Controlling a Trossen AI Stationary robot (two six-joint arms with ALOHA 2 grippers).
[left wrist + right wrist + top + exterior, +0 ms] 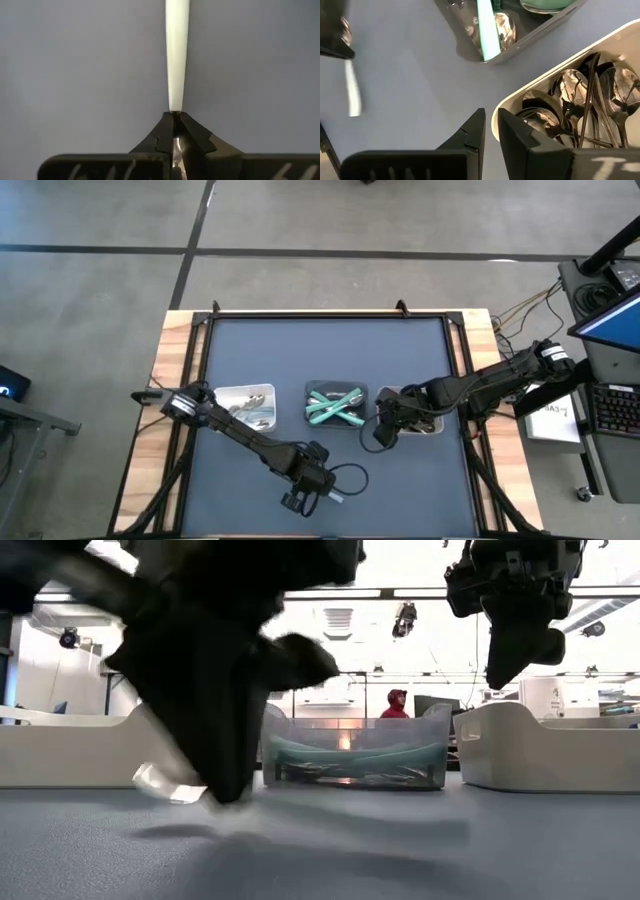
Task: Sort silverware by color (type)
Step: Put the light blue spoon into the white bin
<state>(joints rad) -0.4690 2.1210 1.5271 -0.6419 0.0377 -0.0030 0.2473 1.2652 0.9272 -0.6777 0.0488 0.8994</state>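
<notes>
Item: silver utensil handle (177,55), lying on the table mat (400,480) in front of the three trays. Left gripper (174,117) is pinching only its very tip, so you are risking it swinging or slipping out on the lift toward the silver tray (222,393). Right gripper (490,127) is hovering nearly closed and empty beside the dark-cutlery tray (520,97).

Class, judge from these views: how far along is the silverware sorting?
Nearly done: teal pieces lie in the middle tray, dark ones in the right tray, silver ones in the left tray. The left tool grips one silver piece on the table. It must go in the left tray.
</notes>
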